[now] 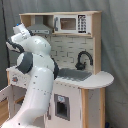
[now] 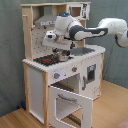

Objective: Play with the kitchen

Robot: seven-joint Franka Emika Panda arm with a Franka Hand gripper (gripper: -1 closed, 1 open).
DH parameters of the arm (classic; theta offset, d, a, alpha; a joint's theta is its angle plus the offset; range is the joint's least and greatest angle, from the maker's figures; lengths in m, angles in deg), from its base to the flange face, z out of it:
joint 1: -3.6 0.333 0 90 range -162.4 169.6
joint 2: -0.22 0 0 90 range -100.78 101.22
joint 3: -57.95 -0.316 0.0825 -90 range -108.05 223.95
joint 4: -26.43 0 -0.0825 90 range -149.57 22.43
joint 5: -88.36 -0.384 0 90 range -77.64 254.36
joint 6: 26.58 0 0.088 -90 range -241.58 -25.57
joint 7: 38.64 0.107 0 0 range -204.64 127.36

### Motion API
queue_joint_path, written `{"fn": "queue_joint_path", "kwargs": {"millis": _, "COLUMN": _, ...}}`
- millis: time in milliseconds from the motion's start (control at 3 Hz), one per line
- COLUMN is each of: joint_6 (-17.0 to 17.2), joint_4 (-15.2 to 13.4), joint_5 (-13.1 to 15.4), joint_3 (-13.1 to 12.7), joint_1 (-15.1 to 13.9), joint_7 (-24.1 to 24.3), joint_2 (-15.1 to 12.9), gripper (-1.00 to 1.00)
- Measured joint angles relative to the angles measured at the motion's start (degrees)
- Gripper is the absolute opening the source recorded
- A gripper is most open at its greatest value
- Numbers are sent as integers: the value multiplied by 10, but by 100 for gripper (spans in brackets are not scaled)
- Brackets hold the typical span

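Meanwhile the arm (image 2: 95, 32) hangs over the kitchen (image 2: 60, 75) stovetop (image 2: 50, 59), jaws' state unclear.

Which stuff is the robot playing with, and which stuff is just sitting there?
Playing with:
- the toy kitchen
- the stovetop, right under the gripper
- a small dark thing at the gripper, too unclear to name

Just there:
- the sink and black faucet
- the toy microwave up top
- the oven door, hanging open
- the grey curtain behind
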State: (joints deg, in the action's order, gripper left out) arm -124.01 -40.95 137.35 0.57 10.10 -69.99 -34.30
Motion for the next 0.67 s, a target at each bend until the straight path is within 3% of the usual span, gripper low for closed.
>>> {"fn": "queue_joint_path", "kwargs": {"millis": 667, "joint_6": 15, "joint_4": 83, "joint_5": 45, "joint_3": 0, "joint_1": 50, "joint_7": -26, "joint_2": -54, "gripper": -100}}
